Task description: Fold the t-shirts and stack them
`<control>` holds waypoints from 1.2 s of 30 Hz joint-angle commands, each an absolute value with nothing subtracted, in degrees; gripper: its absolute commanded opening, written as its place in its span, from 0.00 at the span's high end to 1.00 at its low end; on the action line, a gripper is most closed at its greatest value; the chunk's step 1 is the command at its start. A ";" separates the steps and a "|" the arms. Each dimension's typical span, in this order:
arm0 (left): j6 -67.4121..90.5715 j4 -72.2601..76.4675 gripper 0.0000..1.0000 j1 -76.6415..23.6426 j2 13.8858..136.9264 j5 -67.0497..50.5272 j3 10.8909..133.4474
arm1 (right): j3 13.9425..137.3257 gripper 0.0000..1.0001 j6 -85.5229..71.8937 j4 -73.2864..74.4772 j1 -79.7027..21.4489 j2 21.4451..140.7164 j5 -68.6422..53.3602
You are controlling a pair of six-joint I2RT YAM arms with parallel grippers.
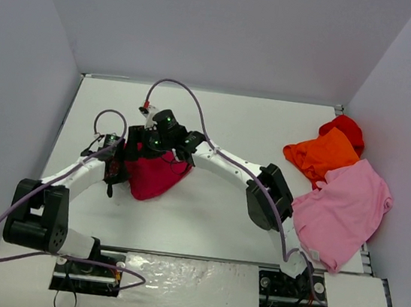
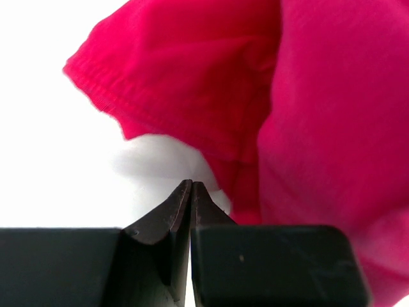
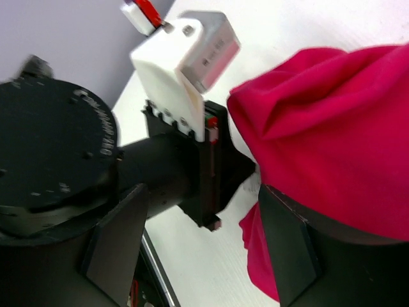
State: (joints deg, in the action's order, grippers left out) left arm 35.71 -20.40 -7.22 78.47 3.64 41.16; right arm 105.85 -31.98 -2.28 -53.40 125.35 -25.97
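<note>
I'm parking my left gripper [image 2: 192, 187] clamped shut, empty, beside the crimson t-shirt [image 1: 155, 177] bunched centre-left of frame, while my right gripper [image 3: 204, 240] is gaping wide above its cloth, probably for regrasping.

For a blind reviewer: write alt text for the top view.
The left arm and the right arm meet over a bunched crimson-magenta t-shirt on the white table. A pink t-shirt, an orange t-shirt and a red t-shirt lie heaped along its right edge.
</note>
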 commanded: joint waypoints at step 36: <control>41.64 -23.37 1.00 -7.94 75.38 -21.12 64.84 | 71.64 1.00 -36.02 -17.02 -50.71 121.47 -24.35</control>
State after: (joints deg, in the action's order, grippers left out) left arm 38.43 -29.09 -7.12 76.63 -14.75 64.88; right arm 79.22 -35.33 -16.83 -49.98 124.29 -24.53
